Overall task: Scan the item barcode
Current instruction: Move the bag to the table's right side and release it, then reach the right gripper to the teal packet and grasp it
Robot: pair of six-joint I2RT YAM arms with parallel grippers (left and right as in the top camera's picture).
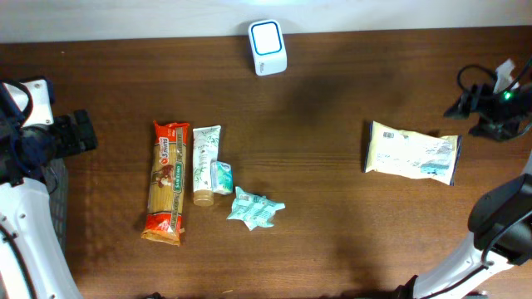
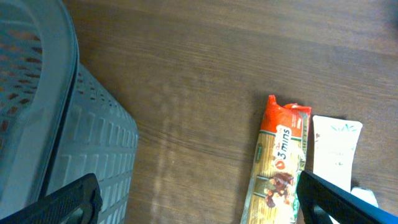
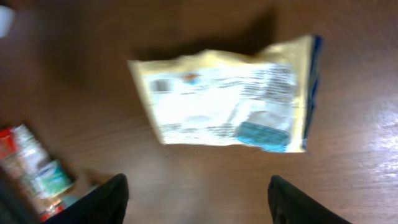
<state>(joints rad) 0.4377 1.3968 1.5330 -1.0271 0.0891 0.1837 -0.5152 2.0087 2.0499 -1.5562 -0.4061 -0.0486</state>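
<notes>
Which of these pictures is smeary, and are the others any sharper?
Right wrist view: the pale packet is smeared, its print unreadable, with glare on the wood at the right. Overhead view: crisp and evenly lit. Left wrist view: the pasta pack reads clearly; the grey basket nearest the lens looks slightly soft.

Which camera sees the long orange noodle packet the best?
The overhead view. It shows the whole noodle packet, end to end, lying beside a white tube. The left wrist view is closer but cuts off its lower end. The right wrist view catches only a blurry red bit at its left edge.
</notes>
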